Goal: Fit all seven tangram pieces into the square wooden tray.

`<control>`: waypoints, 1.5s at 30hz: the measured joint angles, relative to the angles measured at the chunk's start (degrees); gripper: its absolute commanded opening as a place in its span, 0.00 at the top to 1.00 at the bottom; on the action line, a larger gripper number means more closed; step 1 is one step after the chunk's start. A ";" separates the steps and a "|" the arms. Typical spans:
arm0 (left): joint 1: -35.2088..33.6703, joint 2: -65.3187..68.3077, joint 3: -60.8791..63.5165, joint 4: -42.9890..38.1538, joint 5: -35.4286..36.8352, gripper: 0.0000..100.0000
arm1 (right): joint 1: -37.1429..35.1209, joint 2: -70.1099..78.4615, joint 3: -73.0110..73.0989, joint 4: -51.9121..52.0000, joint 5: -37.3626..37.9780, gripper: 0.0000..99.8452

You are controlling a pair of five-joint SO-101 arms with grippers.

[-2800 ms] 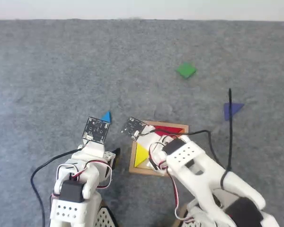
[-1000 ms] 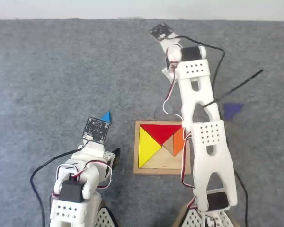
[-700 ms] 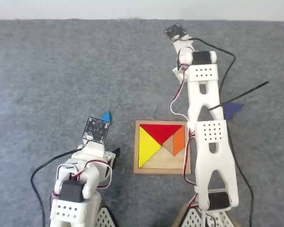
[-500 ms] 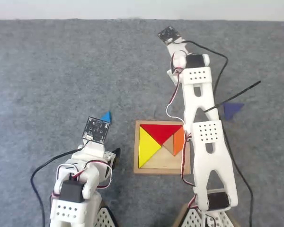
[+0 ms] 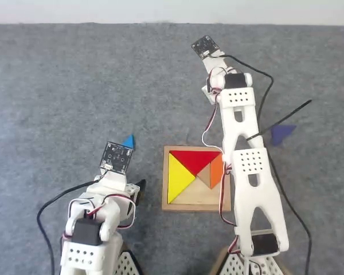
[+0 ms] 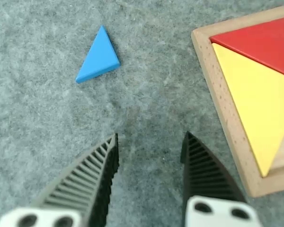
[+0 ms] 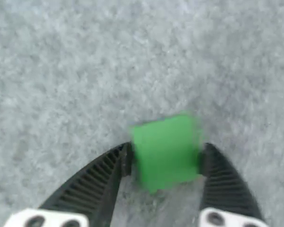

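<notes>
Wooden tray [image 5: 165,179] sits close to the near edge of the table [image 5: 57,86], between the two arm bases. Four pieces lie in it. A red triangle [image 5: 194,157] runs along its far wall, a yellow triangle [image 5: 178,179] along its left wall and a smaller orange parallelogram [image 5: 217,170] against its right wall. The red and yellow triangles meet near the middle. A small brown triangle lies between that meeting point and the orange piece, and the near part of the floor shows plain wood.

The right arm [image 5: 241,143] is stretched out past the tray toward the far edge. In its wrist view the right gripper [image 7: 166,149] has closed in on the green square [image 7: 165,153]. One of its ribbed fingers [image 7: 109,175] lies against each of two opposite sides, and the square lies on the grey felt [image 7: 61,56] that covers the table.

The left arm [image 5: 97,220] is folded near the near edge, left of the tray. The left gripper [image 6: 150,137] hangs over bare felt with its jaws apart and nothing between them. A light blue triangle [image 6: 98,57] lies on the felt beyond its fingertips, well apart from the tray's left wall.

A dark blue triangle [image 5: 282,133] lies toward the right edge, beyond the tray's far right corner, with a black cable [image 5: 278,117] passing beside it.
</notes>
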 measured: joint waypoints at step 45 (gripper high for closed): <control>0.00 0.00 0.00 0.00 0.00 0.79 | -7.82 -75.96 69.63 25.23 1.41 0.99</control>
